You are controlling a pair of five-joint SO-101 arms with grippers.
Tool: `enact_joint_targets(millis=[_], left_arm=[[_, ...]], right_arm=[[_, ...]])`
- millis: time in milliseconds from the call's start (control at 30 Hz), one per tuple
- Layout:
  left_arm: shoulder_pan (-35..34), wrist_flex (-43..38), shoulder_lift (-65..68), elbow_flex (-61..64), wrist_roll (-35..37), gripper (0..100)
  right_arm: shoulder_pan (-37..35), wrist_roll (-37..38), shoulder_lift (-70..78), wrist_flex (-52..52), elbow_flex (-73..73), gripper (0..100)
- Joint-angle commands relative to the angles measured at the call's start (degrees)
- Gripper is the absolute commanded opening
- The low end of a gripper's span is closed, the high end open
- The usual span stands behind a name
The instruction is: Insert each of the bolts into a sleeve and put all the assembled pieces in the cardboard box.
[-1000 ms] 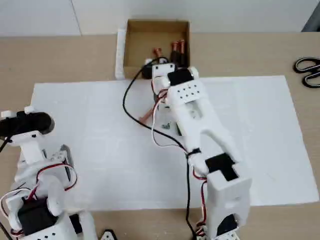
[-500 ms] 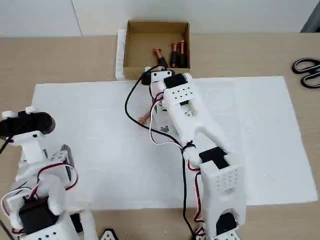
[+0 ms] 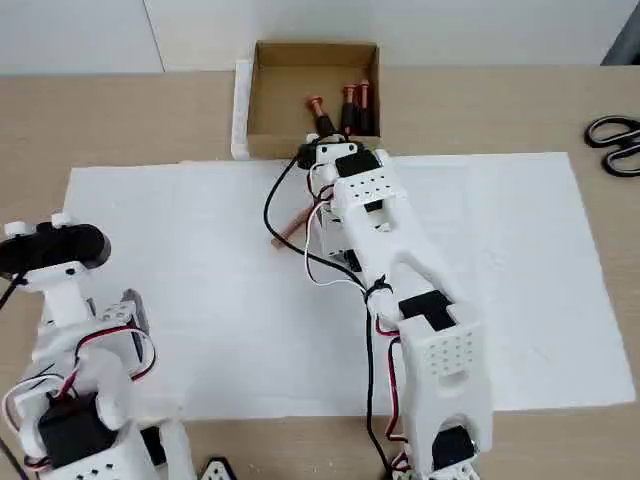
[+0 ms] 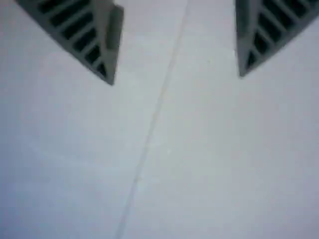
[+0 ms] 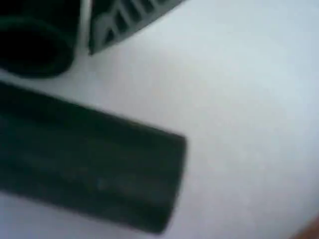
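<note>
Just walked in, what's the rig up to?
Right arm is stretched over the white paper sheet toward the brown cardboard box, which holds three copper bolts in black sleeves. A black tubular sleeve lies under its wrist camera; another copper bolt lies beside the arm. Left gripper hangs open over the sheet.

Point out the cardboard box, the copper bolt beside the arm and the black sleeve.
cardboard box (image 3: 283,100), high view, bare floor in its left half.
copper bolt (image 3: 290,229), high view, middle of its shaft.
black sleeve (image 5: 94,169), right wrist view, its side wall.
</note>
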Motion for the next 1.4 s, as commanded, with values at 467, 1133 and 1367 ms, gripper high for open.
enact_joint_targets(millis=[467,1133,1367], left_arm=[[0.09,-1.41,-0.44,-0.13,-0.35,15],[20.13,6.59,43.08,-34.95,-0.62,15],[37.19,8.26,63.47,-51.47,4.31,15]], right_arm=[[-0.75,-0.09,-17.71,5.58,-0.35,0.3],[22.46,3.34,-32.75,15.08,0.00,0.3],[29.41,3.60,-33.98,14.90,0.00,0.3]])
